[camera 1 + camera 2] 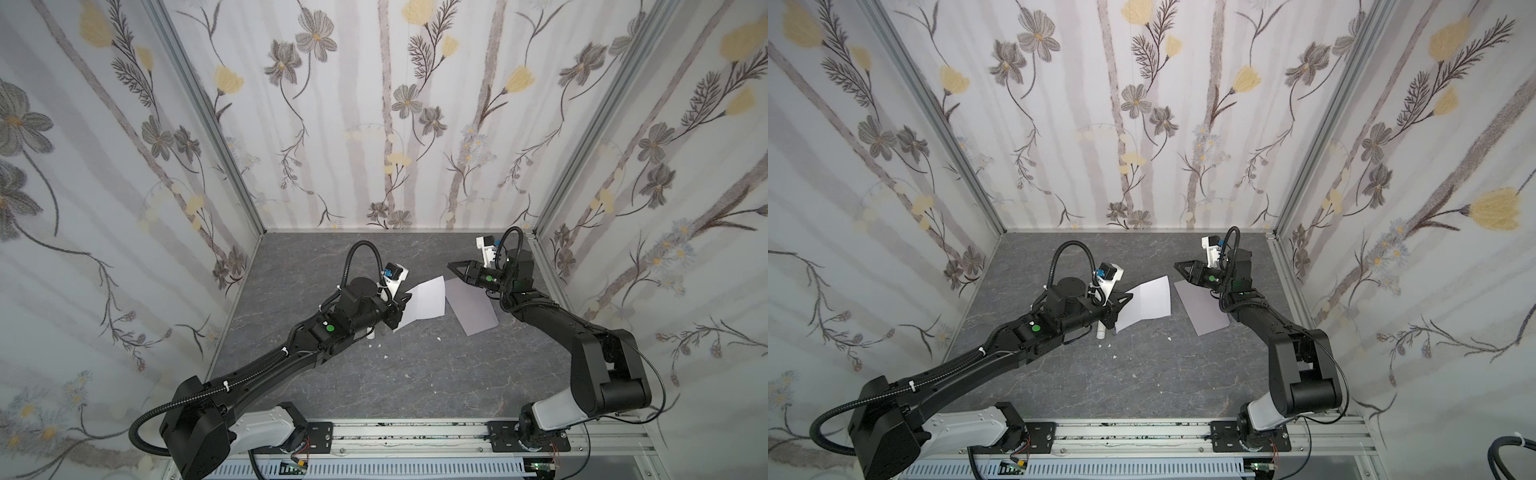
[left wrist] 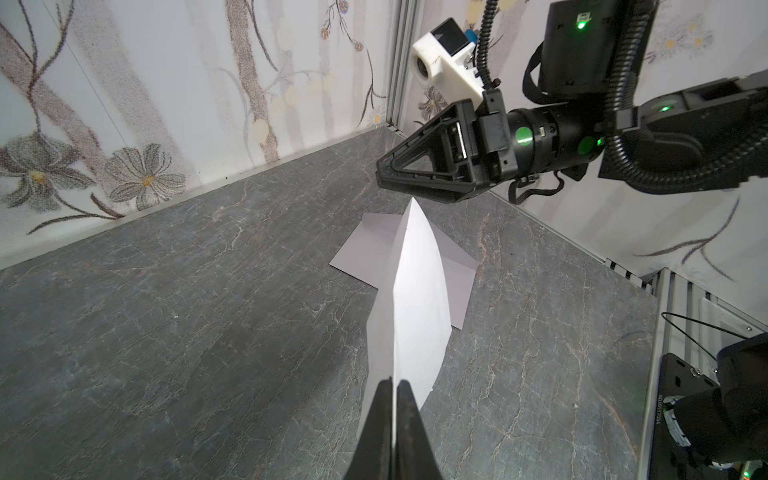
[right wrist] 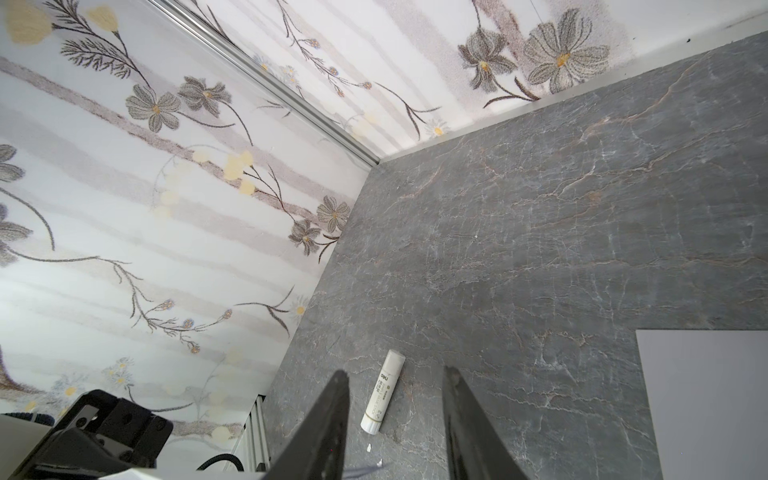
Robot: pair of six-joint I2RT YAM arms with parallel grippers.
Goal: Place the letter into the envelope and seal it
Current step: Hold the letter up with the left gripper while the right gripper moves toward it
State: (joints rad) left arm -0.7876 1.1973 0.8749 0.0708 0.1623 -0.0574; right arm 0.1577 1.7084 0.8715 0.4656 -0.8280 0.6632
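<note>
The left pincer (image 2: 392, 386) is pinched tight on one edge of the letter (image 2: 419, 299). It holds the white sheet up off the counter (image 1: 415, 382) near the middle, a little toward the far edge. The sheet bows along a crease, and its far corner reaches over toward the envelope (image 1: 473, 309). I cannot tell whether they touch. The grey-lavender envelope lies flat, angled, toward the counter's right edge. The right pincer (image 1: 451, 266) hangs well above the envelope's far corner. Its fingers (image 3: 332, 415) are spread about halfway, with nothing between them. A white glue stick (image 3: 382, 390) lies on the counter below the left pincer. A few small white scraps (image 1: 386, 356) are scattered nearer the front edge.
</note>
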